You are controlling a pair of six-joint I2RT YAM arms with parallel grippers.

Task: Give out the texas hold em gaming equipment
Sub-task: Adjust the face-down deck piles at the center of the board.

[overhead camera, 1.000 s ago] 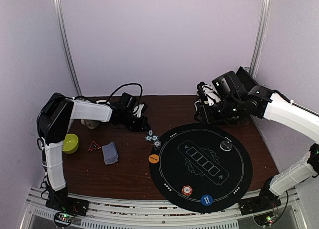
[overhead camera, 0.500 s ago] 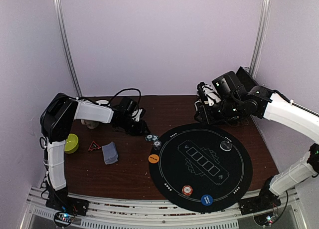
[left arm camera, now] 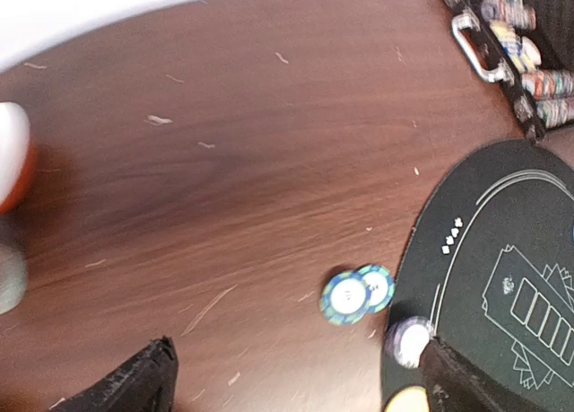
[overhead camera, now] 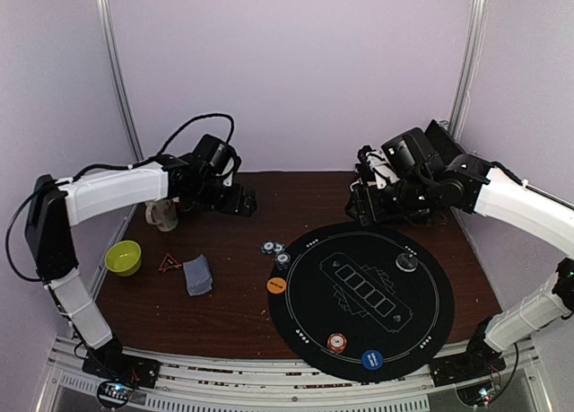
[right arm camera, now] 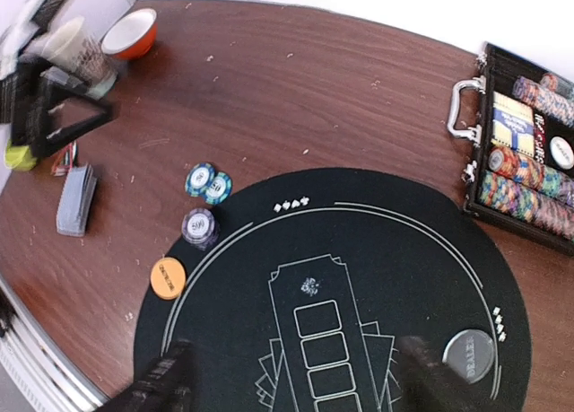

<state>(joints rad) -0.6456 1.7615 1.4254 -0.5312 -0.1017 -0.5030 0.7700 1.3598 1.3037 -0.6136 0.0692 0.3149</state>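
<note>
Two blue-green poker chips [left arm camera: 357, 293] lie overlapping on the table [left arm camera: 224, 161], just off the black mat [left arm camera: 502, 250], likely set there as one player's stake. We see them below and just ahead of the left claw [left arm camera: 298, 343], whose jaws are wide and empty. The right claw [right arm camera: 294, 345], also spread and empty, hovers above the mat.

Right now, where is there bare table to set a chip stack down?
Bare wood lies at the back between the left gripper and the chip case, and near the front between the card deck and the mat. Crowded: the chips by the mat's left rim.
</note>
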